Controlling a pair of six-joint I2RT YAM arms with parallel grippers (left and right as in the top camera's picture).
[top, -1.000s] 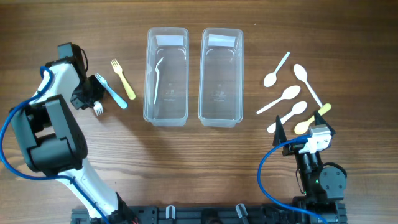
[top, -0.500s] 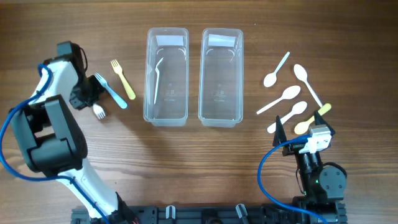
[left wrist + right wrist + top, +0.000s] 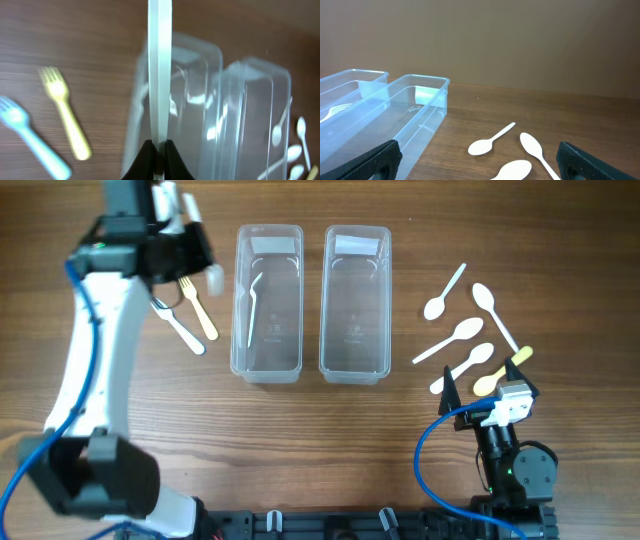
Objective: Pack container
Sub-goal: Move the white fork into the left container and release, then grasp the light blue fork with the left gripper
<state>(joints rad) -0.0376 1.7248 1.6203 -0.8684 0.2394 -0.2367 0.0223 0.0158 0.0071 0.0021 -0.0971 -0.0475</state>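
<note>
Up and over has gone the left gripper [image 3: 200, 265]: a second ago it sat low at the table's [image 3: 300, 440] 9 o'clock, on the white fork [image 3: 159, 75]; now it hangs at 10 o'clock of the left container [image 3: 268, 370], fingers pinched tight on that fork's handle. From the wrist, the handle runs straight toward 12 across the container's wall. The blue fork [image 3: 178, 325] and yellow fork [image 3: 197, 305] have not budged, at 6 o'clock of the gripper. Another fork [image 3: 250, 305] lies inside the left container. The right gripper [image 3: 485, 390] stays spread wide at the table's 5 o'clock, spoons [image 3: 455, 335] toward 12 from it.
</note>
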